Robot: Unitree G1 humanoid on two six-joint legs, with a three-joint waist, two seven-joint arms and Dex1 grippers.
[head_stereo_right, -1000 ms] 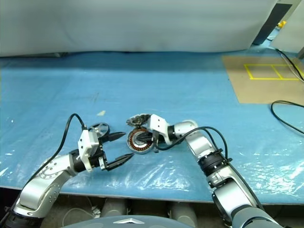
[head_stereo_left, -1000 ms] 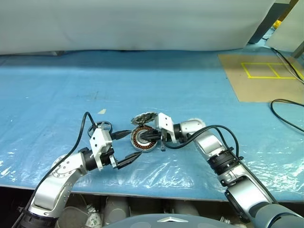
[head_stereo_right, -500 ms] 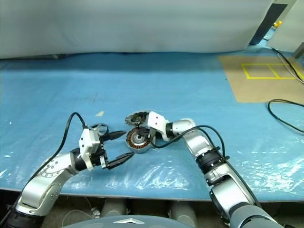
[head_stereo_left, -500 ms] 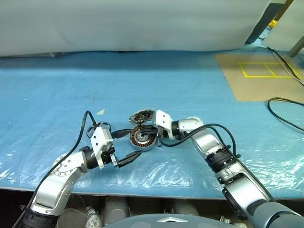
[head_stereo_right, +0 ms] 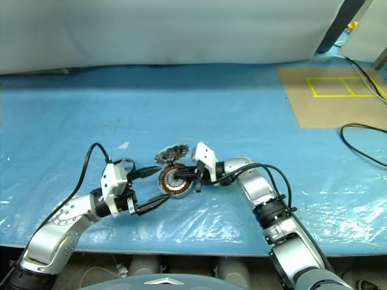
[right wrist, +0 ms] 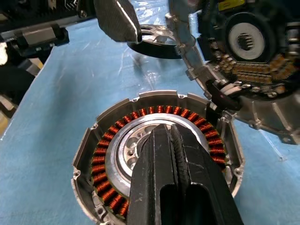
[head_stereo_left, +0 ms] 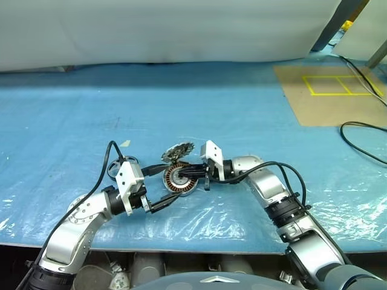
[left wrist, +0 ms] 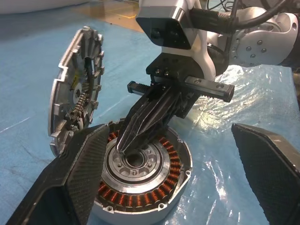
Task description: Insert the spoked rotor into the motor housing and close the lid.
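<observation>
Copper-ringed motor housing (head_stereo_left: 180, 179) between grippers

I see the housing (head_stereo_left: 180, 179) on the table (head_stereo_left: 242, 121), the lid (head_stereo_left: 178, 150) tilted up just behind it, the rotor (head_stereo_left: 117, 171) to their left.
</observation>
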